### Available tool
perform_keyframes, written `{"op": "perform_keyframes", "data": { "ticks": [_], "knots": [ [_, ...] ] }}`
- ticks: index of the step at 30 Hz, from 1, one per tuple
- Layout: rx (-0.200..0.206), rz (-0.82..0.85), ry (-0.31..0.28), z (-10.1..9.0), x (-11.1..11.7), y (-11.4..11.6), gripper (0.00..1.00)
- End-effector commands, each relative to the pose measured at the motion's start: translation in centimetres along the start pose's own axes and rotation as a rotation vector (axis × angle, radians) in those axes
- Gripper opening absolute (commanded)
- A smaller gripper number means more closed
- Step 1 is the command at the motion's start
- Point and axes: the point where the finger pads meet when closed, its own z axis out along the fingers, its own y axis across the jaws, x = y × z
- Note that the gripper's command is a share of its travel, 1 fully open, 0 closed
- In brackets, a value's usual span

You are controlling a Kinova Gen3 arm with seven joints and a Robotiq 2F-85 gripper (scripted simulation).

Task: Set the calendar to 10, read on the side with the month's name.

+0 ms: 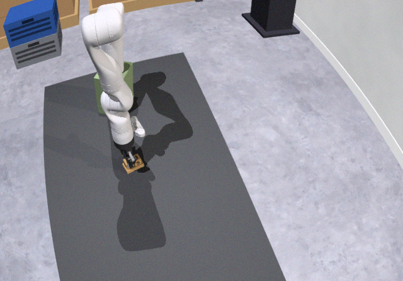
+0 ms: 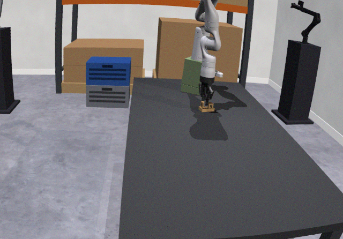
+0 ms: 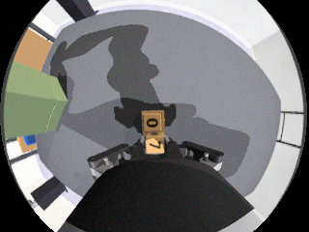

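- Black two-finger gripper (image 2: 206,99) pointing straight down, jaws clenched on the left tan wooden digit cube (image 2: 204,103) in the small tan wooden tray (image 2: 206,109) on the dark grey table (image 2: 221,161).
- Second tan cube (image 2: 210,106), showing a 5 in the exterior view, just beside the jaws, touching or nearly so.
- Wrist view: top faces reading 7 and 0 (image 3: 154,120); which belongs to the gripped cube, hard to tell.
- Best done by lifting straight up, well above the tray wall, before any turning, without nudging the neighbour or tilting the tray.
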Motion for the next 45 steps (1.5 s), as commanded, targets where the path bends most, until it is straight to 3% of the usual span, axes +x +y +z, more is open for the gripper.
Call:
{"op": "perform_keyframes", "data": {
  "ticks": [1,45],
  "knots": [
    [-0.002,-0.014,0.001,0.01,0.06,0.15,0.26],
    [0.001,-0.015,0.002,0.02,0.21,-0.16,0.26]
  ]
}}
